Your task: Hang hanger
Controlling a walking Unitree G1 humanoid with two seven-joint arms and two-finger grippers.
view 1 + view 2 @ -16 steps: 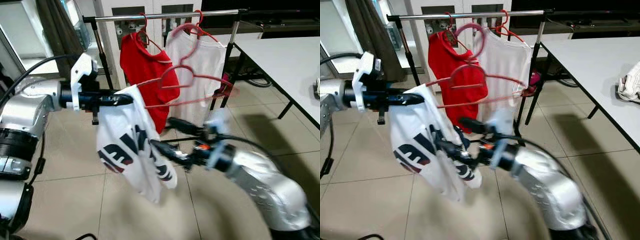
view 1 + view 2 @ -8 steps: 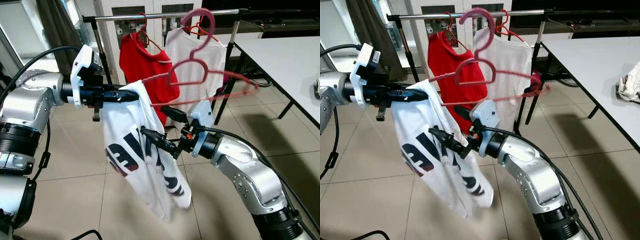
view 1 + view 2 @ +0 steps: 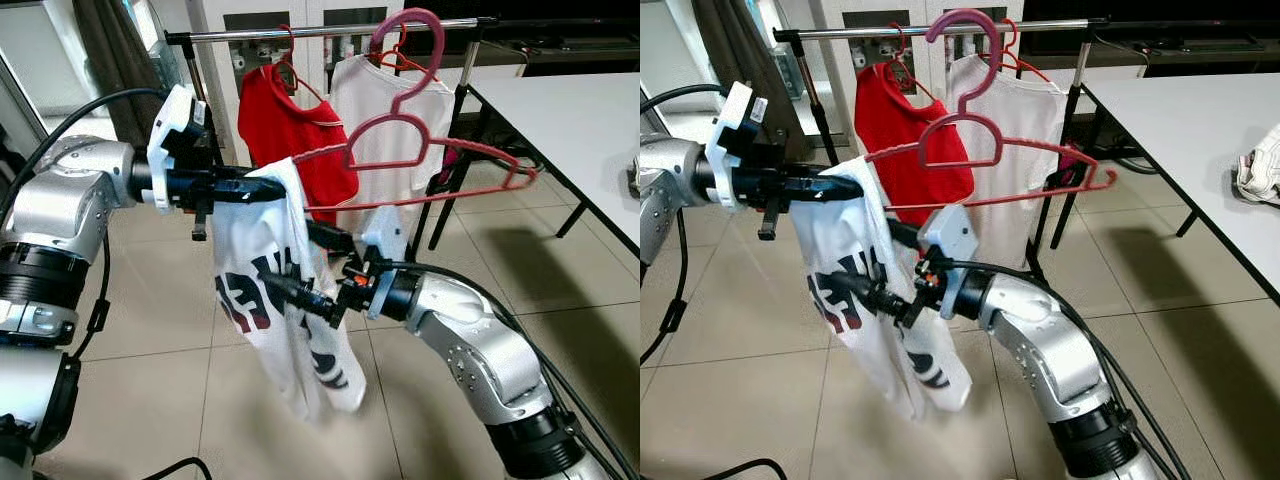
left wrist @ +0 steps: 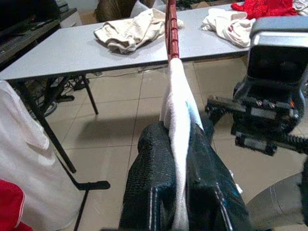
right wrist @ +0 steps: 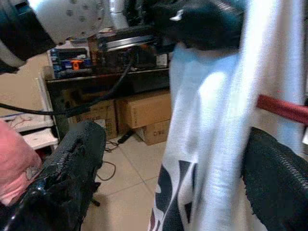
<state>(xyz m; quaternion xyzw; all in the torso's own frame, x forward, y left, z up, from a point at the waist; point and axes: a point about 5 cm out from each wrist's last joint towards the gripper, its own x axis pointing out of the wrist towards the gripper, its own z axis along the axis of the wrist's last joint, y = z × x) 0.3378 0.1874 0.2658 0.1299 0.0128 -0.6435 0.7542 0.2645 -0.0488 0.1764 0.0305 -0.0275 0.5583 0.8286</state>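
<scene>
Left gripper (image 3: pixel 262 187) is held out in front of the clothes rail (image 3: pixel 330 30), fingers clamped tight on the white shirt (image 3: pixel 275 290) where it drapes over the left end of the pink hanger (image 3: pixel 420 165); left wrist view confirms both pads (image 4: pixel 154 192) pressed against the fabric w/ no gap, red hanger arm (image 4: pixel 172 29) running out beyond them. Hanger is in the air, roughly level, its hook (image 3: pixel 975 45) up near the rail's mid-section but whether it sits on the rail or just in front of it cannot be told. The shirt hangs bunched from the hanger's left end only, dark and red print facing out; right end of the hanger is bare. Right gripper (image 3: pixel 300 297) sits lower, at the shirt's mid-height, fingers spread wide w/ the fabric between them; in right wrist view the two fingers (image 5: pixel 72 163) stand well apart either side of the cloth, not closed on it. On the rail behind: red shirt (image 3: pixel 290 135) toward the left end, white shirt (image 3: pixel 395 110) beside it, each on its own hanger. Grey table (image 3: pixel 575 120) stands to the right of the rail, more clothing (image 3: pixel 1260 165) lying on it.
</scene>
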